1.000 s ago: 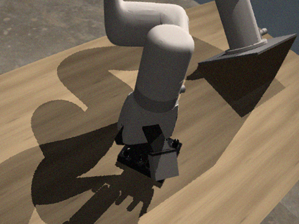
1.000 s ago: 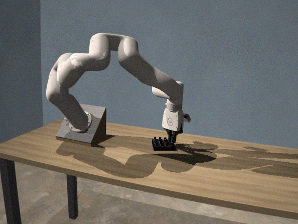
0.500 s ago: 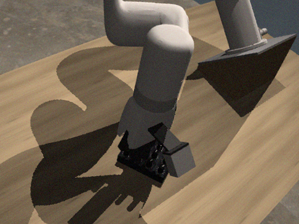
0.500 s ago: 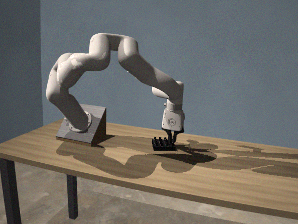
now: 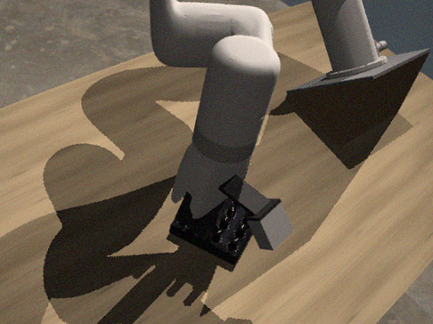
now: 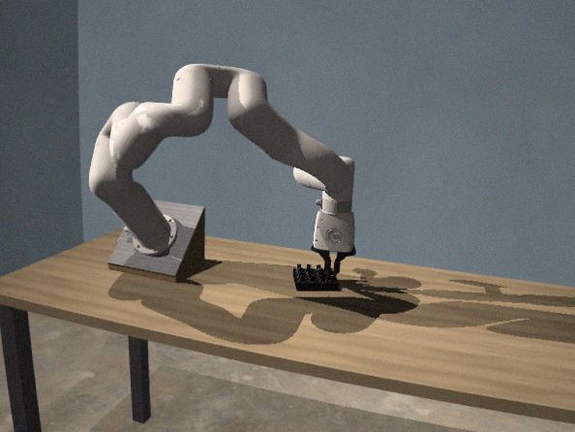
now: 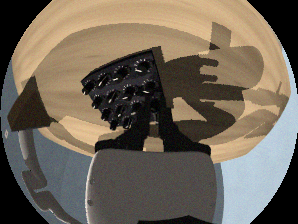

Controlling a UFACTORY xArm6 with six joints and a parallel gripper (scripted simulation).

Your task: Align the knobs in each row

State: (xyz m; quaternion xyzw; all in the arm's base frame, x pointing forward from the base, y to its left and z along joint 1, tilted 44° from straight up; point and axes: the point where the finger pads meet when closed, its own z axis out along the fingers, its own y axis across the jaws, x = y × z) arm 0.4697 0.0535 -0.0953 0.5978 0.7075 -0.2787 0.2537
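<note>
The fingers (image 6: pixel 337 267) are clenched on a knob (image 7: pixel 155 104) at one edge of the knob box (image 5: pixel 205 243) (image 6: pixel 317 286) (image 7: pixel 158 62). The box sits below the fingers on the surface (image 5: pixel 396 182) (image 6: pixel 232 334) (image 7: pixel 125 30), most of its knobs off to one side of them. A round emblem (image 6: pixel 333 235) marks the housing above the fingers; white ticks ring the knobs, their printed names too small to read.

Gripper (image 5: pixel 212 181) (image 6: pixel 332 273) (image 7: pixel 154 105) apparently at knob box (image 5: pixel 205 244) (image 6: pixel 317 286) (image 7: pixel 117 83)
</note>
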